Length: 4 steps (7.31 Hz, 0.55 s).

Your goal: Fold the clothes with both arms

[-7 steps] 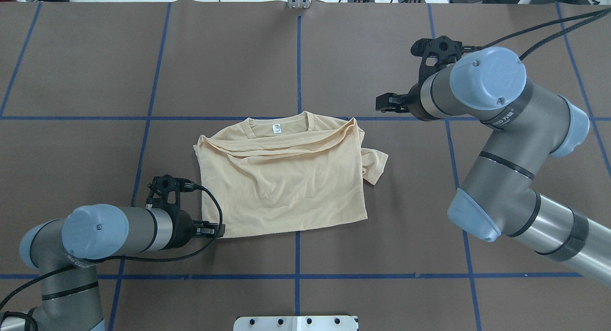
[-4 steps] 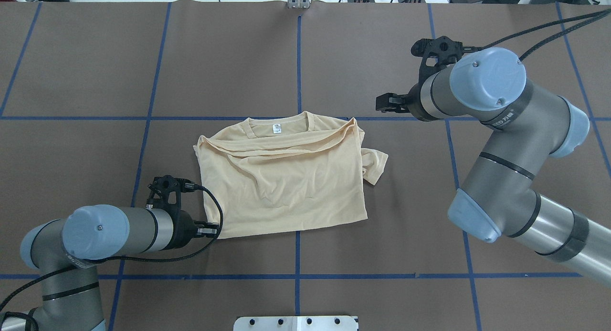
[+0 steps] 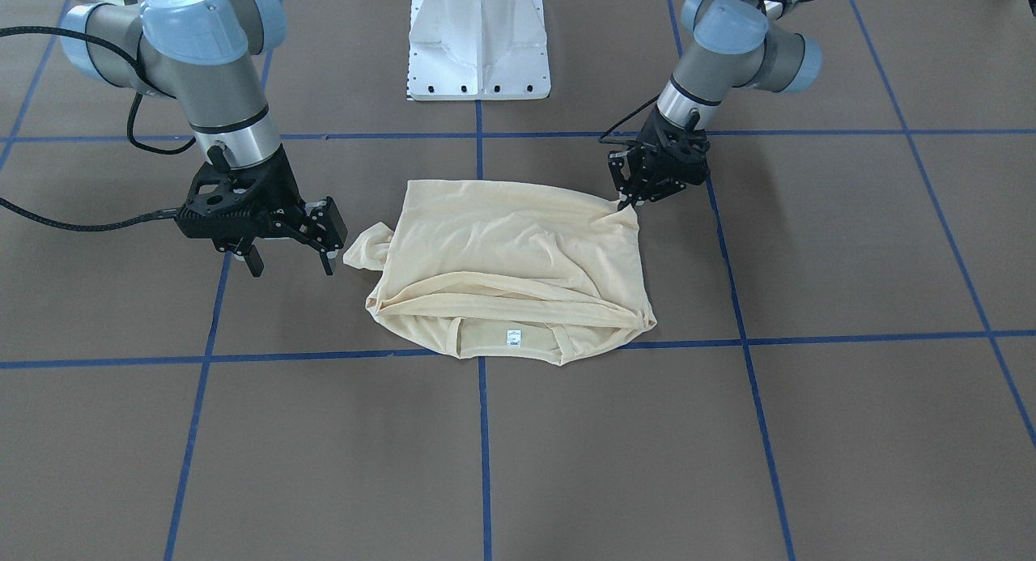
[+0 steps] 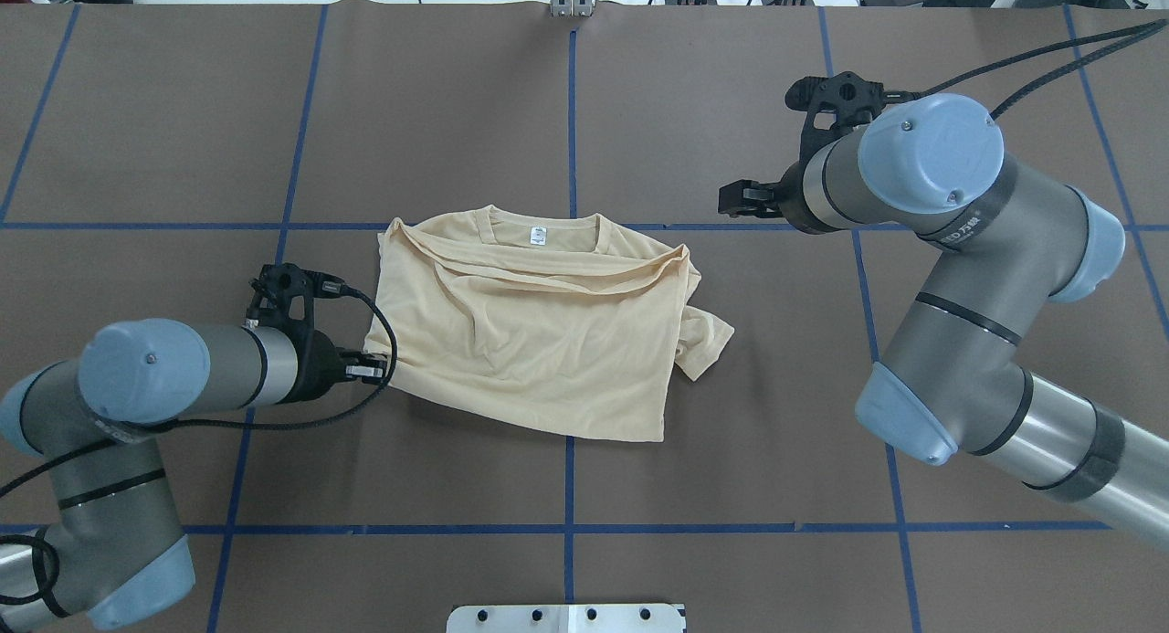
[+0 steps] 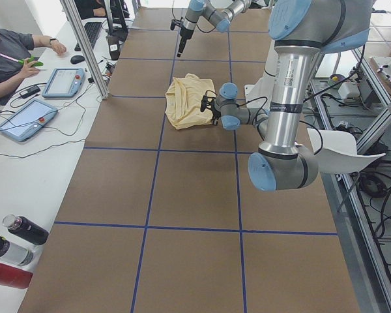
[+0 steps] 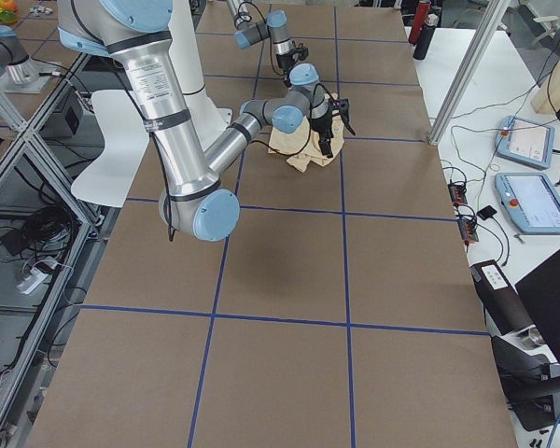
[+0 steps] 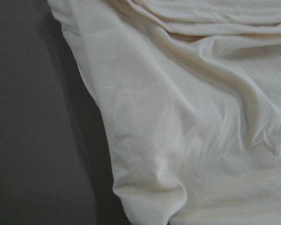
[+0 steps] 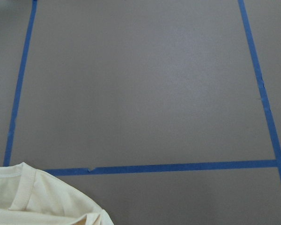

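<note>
T-shirt (image 4: 530, 341) corner seemingly pinched in left end effector (image 4: 374, 370), right end effector (image 3: 291, 261) open, apart

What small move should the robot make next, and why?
Probably keep dragging the held hem corner of the T-shirt toward the bottom right of the front picture: the left tool pinches that hem corner, while the right tool hangs open, clear of the cloth.

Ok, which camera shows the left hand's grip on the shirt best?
Exterior front-facing: the left hand pinches a corner of the T-shirt in plain sight. Overhead shows it side-on at the shirt's edge. The left wrist camera sees only cloth and bare table, and in the side views it is too small.
</note>
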{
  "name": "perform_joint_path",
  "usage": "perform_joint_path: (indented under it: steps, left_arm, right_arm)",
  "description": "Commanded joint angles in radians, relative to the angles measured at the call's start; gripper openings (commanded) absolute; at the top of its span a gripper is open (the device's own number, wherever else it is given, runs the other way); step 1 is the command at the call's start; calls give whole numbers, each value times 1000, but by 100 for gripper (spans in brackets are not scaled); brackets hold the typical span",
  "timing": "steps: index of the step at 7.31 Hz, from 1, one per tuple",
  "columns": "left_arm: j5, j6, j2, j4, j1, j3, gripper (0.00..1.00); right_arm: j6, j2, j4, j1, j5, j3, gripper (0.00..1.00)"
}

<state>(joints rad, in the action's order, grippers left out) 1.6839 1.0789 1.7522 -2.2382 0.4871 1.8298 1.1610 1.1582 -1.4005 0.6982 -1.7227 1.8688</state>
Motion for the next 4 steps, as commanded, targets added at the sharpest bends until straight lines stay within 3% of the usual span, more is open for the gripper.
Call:
perform_joint_path:
  steps: [1, 4]
  left_arm:
    - [3, -147, 39, 20, 144, -53, 0]
    - [2, -252, 358, 14, 289, -420, 0]
  right_arm:
    - [6, -2, 0, -3, 2, 1, 100]
    - [8, 0, 2, -3, 2, 0, 100]
